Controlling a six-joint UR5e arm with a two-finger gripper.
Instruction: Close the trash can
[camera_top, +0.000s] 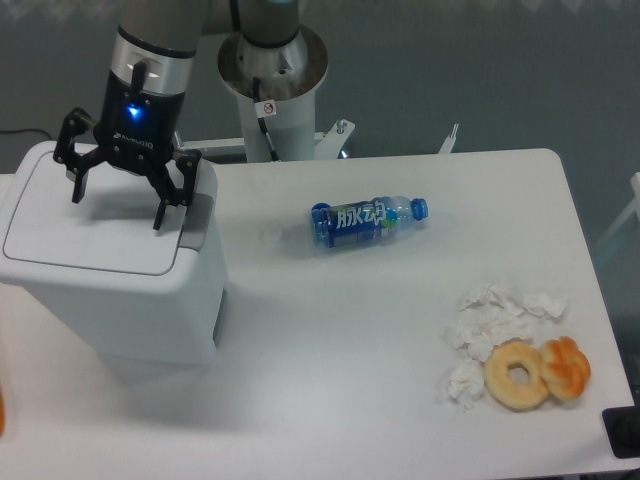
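Note:
The trash can (120, 300) is a large white boxy bin at the table's left side. Its flat white lid (90, 235) lies down flush on the rim, and a grey tab (197, 222) shows at the right edge. My gripper (118, 208) hangs just above the lid's rear part, fingers spread wide and pointing down, with nothing between them. The left fingertip (76, 193) and the right fingertip (160, 220) hover at lid level; contact cannot be told.
A blue-labelled plastic bottle (367, 221) lies on its side mid-table. Crumpled white tissues (497, 318) and two doughnuts (537, 373) sit at the right front. The arm's white base (272, 80) stands behind the table. A black object (624, 432) is at the right front corner.

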